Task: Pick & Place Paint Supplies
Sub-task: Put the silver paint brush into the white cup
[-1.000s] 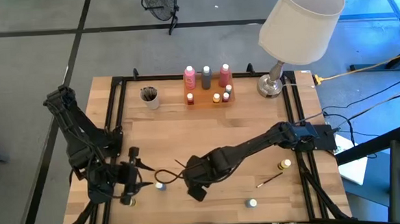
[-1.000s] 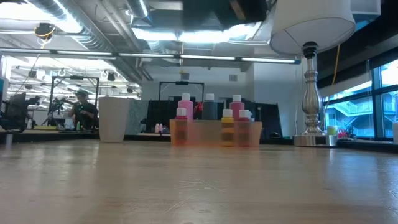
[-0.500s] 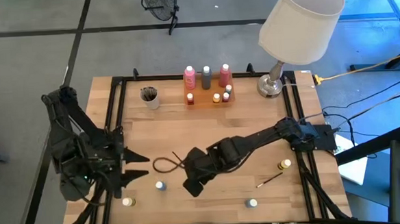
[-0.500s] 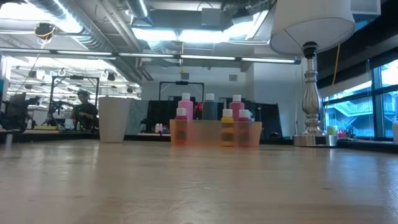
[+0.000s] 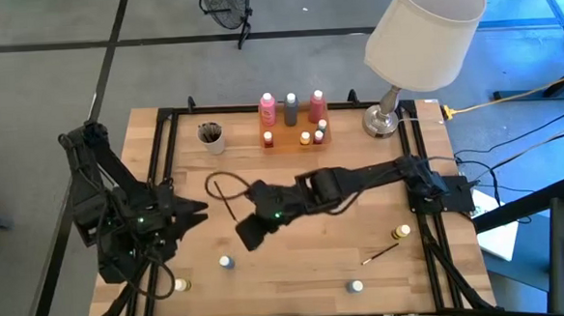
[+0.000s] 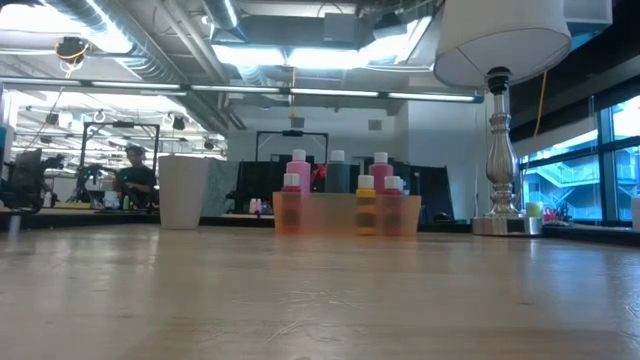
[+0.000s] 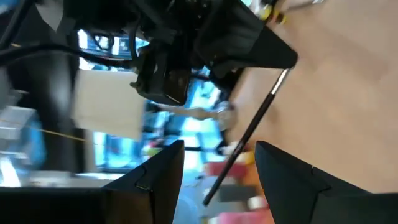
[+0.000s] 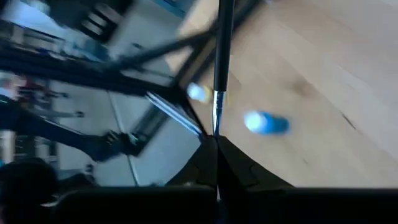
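My right gripper (image 5: 247, 238) hangs over the table's middle left, shut on a thin dark brush (image 8: 221, 56) that points toward my left gripper (image 5: 196, 217). That one is open near the left edge. In the left wrist view the brush's free end (image 7: 231, 163) shows between its open fingers, touching neither. Two pink bottles (image 5: 268, 107) (image 5: 317, 103) and a grey bottle (image 5: 291, 106) stand with small pots in the orange tray (image 5: 294, 138) at the far edge. Loose pots (image 5: 227, 262) (image 5: 180, 284) (image 5: 402, 232) and a second brush (image 5: 381, 254) lie on the near half. My right gripper pinches the brush between its two shut fingertips (image 8: 210, 155), at the bristle end of the silver ferrule (image 8: 216, 111). The brush runs across the fingers' line, its dark handle sticking out to the side. It is lifted clear of the table, slanting up toward the far left.
A beige cup (image 5: 210, 135) holding brushes stands far left, and a lamp (image 5: 384, 120) far right. Another pot (image 5: 355, 287) sits at the near edge. A black frame (image 5: 166, 154) rims the table. Bare wood lies in the middle between the tray and the loose pots.
My right gripper has risen and gone toward the table's far left, away from the near edge. My left gripper has lifted off the near-left corner, drifted toward the far edge and rolled about its own line.
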